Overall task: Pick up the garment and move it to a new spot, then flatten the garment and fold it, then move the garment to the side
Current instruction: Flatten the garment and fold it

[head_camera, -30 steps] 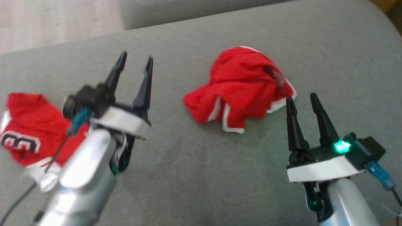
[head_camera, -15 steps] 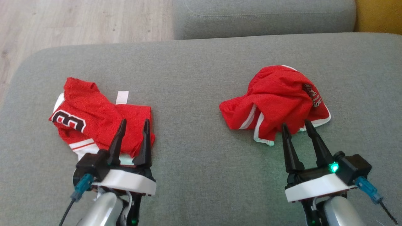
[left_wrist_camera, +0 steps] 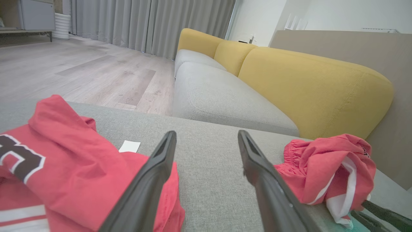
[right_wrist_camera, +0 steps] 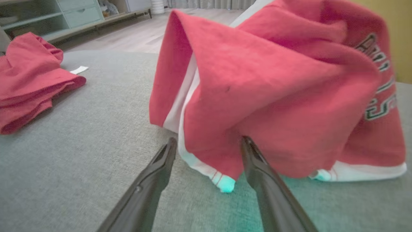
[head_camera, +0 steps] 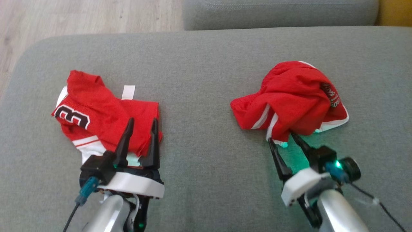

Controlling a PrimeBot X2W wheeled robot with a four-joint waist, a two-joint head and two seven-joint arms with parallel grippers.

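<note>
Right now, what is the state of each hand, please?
Left hand: open, holding nothing, beside the numbered jersey.
Right hand: open, empty, straddling the hem of the crumpled red garment.

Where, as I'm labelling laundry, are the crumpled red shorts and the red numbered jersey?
Crumpled red shorts with white trim (head_camera: 289, 93): head view, middle of the red folds.
Red numbered jersey (head_camera: 109, 112): head view, plain red cloth beside the number.

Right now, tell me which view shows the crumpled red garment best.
Head view: the crumpled red garment lies whole on the grey cushion. Right wrist view crops it close; left wrist view catches one side, lower right.
</note>
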